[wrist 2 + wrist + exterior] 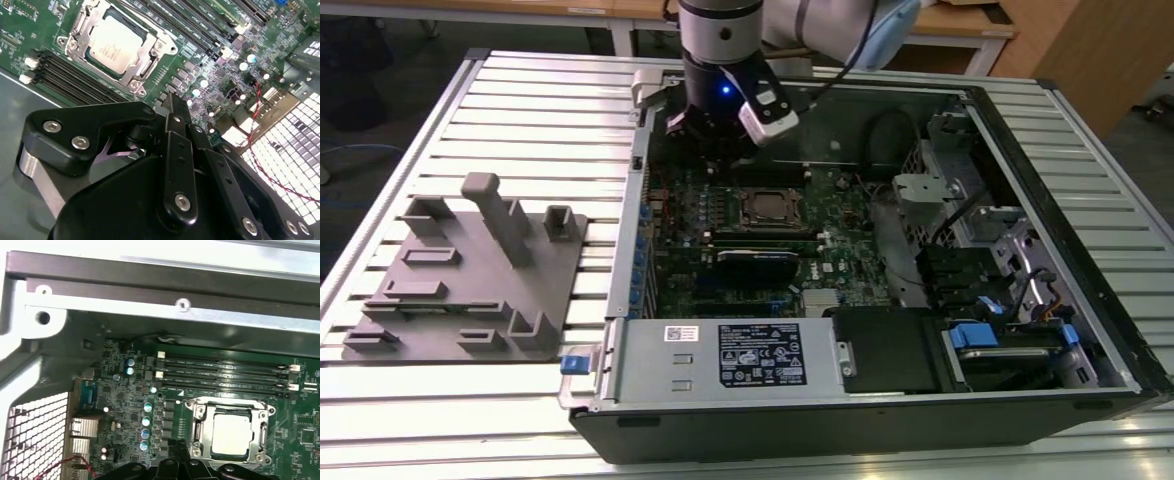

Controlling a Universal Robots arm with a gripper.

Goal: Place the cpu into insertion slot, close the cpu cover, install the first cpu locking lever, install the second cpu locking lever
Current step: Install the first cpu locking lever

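Gripper: clenched, empty, near cpu cover.
Cpu: seated under that cover (levers unclear).
Risk: clenched tip scraping motherboard components if lowered.

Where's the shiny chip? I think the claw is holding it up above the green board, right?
Not quite. The claw is above the green board, but it is not holding the cpu. In the second wrist view the cpu lies down on the board, framed by the cpu cover.

cpu: pale matt metal | cpu cover: dull metal | table: ribbed metal
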